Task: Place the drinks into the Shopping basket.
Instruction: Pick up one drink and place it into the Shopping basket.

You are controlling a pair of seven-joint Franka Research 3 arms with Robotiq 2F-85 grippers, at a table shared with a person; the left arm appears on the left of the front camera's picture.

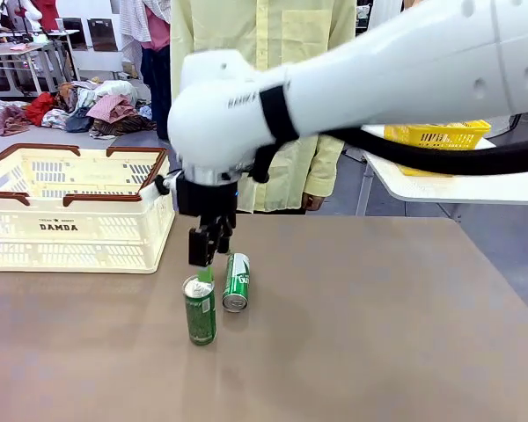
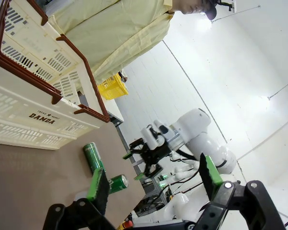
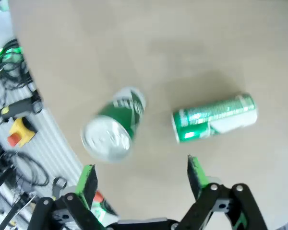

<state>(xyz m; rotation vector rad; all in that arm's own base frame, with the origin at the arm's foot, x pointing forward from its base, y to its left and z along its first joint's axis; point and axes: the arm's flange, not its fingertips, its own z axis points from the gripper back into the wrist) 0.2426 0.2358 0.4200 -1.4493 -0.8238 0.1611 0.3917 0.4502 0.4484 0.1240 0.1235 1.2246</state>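
Note:
Two green drinks sit on the brown table. One stands upright (image 1: 200,309) and the other lies on its side (image 1: 237,281) just behind it. My right gripper (image 1: 209,266) hangs open right over the upright can's silver top, holding nothing. The right wrist view looks down on the upright can (image 3: 116,128) and the lying can (image 3: 213,117), both beyond the spread fingers of the right gripper (image 3: 141,177). The cream Shopping basket (image 1: 70,227) marked DAMDA stands at the table's left. My left gripper (image 2: 153,179) is open and empty, facing the basket (image 2: 33,120) and both cans (image 2: 93,155).
A person in a yellow shirt (image 1: 273,53) stands at the table's far edge. A smaller yellow basket (image 1: 440,136) rests on a white table at the back right. Piles of clothes (image 1: 97,110) lie on the floor at the back left.

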